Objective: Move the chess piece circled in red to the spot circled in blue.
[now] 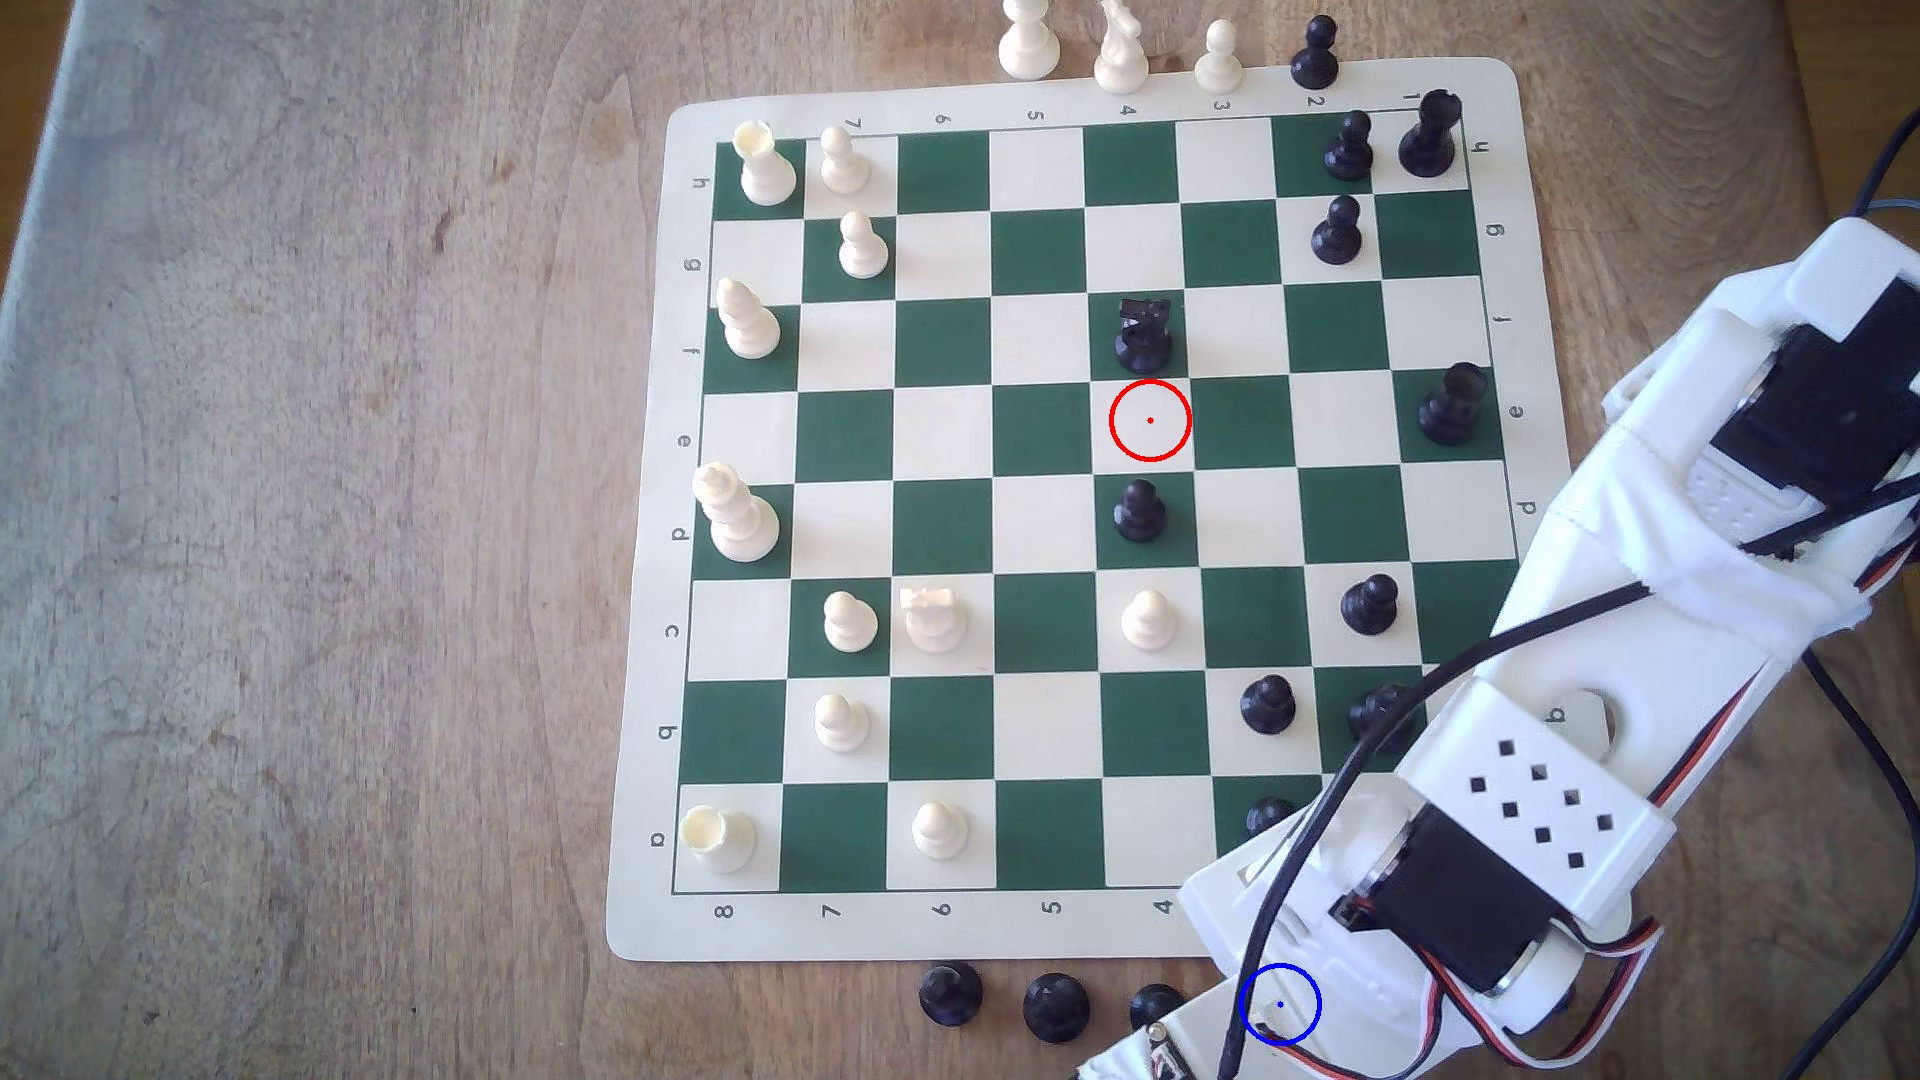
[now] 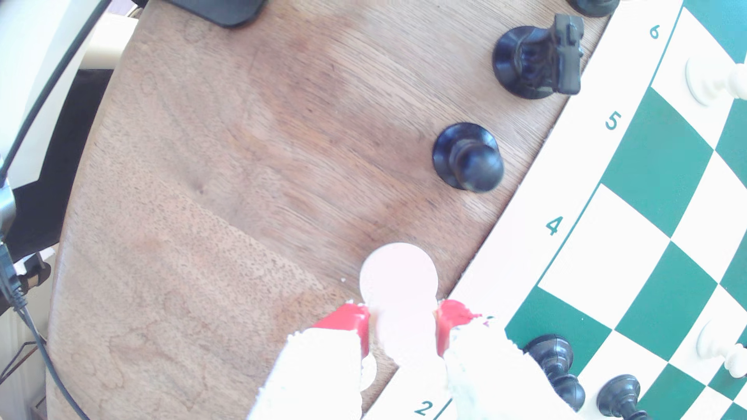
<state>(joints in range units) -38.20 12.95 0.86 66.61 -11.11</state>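
Observation:
My gripper (image 2: 402, 319) is shut on the cream pawn (image 2: 398, 278), with a red-tipped finger (image 2: 349, 321) on each side of its neck. The pawn's round base faces the wrist camera over brown wood, just off the mat's border near the numbers 4 and 2. I cannot tell whether it touches the table. In the exterior view the blue ring (image 1: 1280, 1003) lies over my gripper (image 1: 1273, 981) below the board's near edge, and the arm hides the wood inside it. The red ring (image 1: 1150, 420) encloses a bare white square mid-board.
Three black pieces (image 1: 1056, 1005) stand on the wood just to the exterior view's left of the blue ring; two of them are a black pawn (image 2: 469, 157) and a black knight (image 2: 539, 60). The chess mat (image 1: 644, 727) carries several pieces. Cables (image 1: 1860, 727) trail along the arm.

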